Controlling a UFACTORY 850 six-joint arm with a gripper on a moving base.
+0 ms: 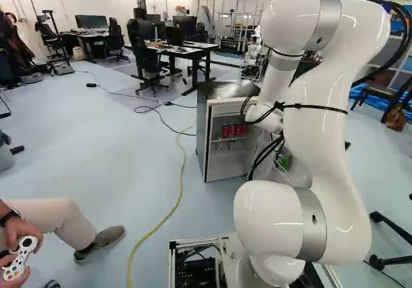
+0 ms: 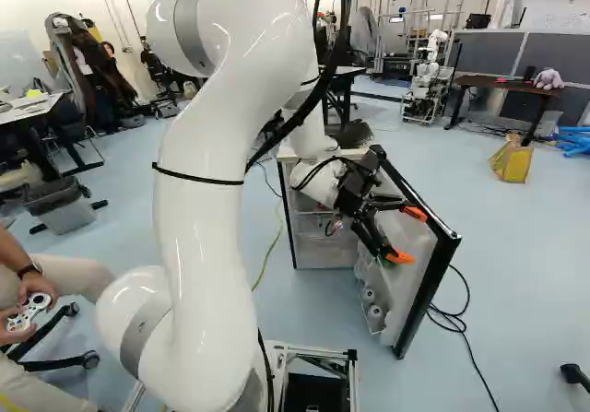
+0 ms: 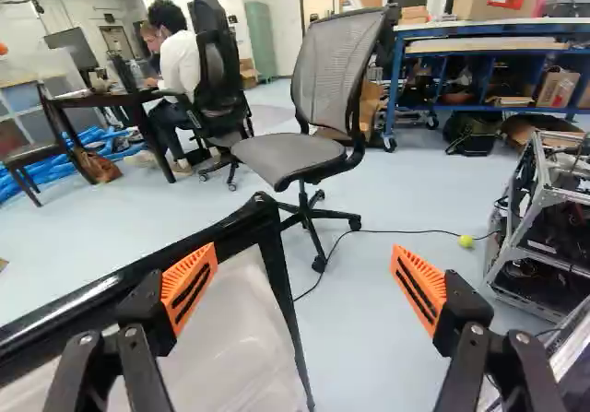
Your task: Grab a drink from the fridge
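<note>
In the right base view my gripper (image 2: 407, 235) is over the inner side of the fridge door (image 2: 426, 274), which stands swung open. The wrist view shows the gripper (image 3: 302, 288) with its fingers wide apart and nothing between them; the door's dark frame (image 3: 267, 246) runs beneath and beside one finger. The small fridge (image 1: 203, 133) has its front uncovered, and red cans (image 1: 233, 131) stand on an upper shelf. Pale round items (image 2: 371, 303) sit low in the door, and a green item (image 1: 283, 163) shows through its clear bins in the left base view.
An office chair (image 3: 290, 158) stands beyond the door, with a metal-framed rig (image 3: 544, 237) to one side. A yellow cable (image 1: 168, 214) and black cables (image 2: 452, 318) cross the floor near the fridge. Another robot (image 2: 429, 71) stands far back.
</note>
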